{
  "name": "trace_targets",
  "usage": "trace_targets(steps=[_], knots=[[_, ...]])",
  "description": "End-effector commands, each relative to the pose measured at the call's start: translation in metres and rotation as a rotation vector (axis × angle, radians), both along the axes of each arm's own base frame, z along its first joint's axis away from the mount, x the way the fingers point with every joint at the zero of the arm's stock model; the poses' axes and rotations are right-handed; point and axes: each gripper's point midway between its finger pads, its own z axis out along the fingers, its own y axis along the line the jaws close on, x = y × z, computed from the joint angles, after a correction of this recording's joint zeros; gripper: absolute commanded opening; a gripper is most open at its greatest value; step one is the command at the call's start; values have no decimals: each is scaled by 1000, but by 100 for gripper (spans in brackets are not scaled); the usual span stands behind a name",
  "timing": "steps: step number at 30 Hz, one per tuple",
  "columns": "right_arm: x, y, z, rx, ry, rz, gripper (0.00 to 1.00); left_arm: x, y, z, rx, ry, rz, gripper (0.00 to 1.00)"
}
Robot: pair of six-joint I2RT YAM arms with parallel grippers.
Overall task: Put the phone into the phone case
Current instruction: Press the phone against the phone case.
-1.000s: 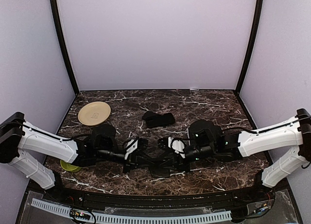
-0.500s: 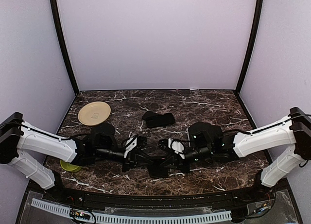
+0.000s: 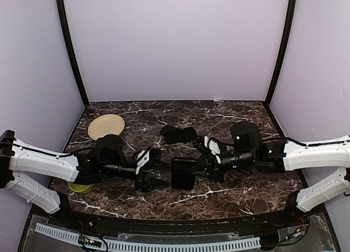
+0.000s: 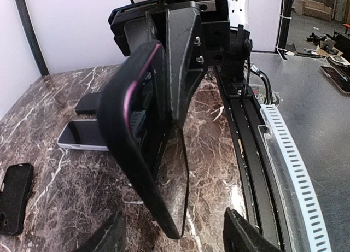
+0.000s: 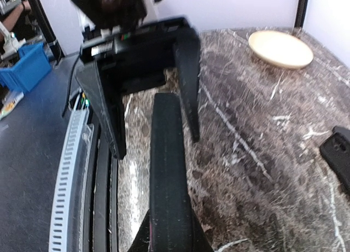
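Black phone case (image 4: 117,137), thin pink line along its rim, is in my right gripper (image 3: 196,170): jaws clamped on one end of it

Case is held on edge and tilted, over the middle of the marble table (image 3: 240,115), nearer the front. Right wrist view has it dead edge-on, just a narrow black strip. Can't tell if the low corner touches the marble, or if anything is seated inside

Left gripper (image 3: 161,174): jaws spread wide, nothing in them. It points at the case from the opposite side. In both wrist views the free end of the case sits in line with the gap between my left fingers, close, and I see no contact

Phone (image 4: 82,138): light grey slab, flat on the marble, not in the case. Left wrist view shows it beyond the held case, toward the back of the table, well apart from it. I can't make it out in the top view

Other stuff:
- second black case-like item (image 3: 178,134) flat on the marble behind the grippers, apart from both
- tan plate (image 3: 106,127) back left, flat and bare
- yellow-green disc (image 3: 79,187) at front left, partly under my left arm
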Motion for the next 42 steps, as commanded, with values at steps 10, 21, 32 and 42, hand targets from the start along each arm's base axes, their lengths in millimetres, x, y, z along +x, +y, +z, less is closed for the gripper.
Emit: trace_targets(steps=[10,21,32,42], knots=[[-8,2,130,308,-36,83,0,-13,-8,75,-230,0,-76,29],[-10,8,148,361,-6,101,0,-16,-9,89,-269,71,-83,16],[-7,16,144,341,9,110,0,-18,-7,94,-305,91,-75,0],[-6,17,141,322,15,105,0,-18,-6,95,-328,101,-66,0]])
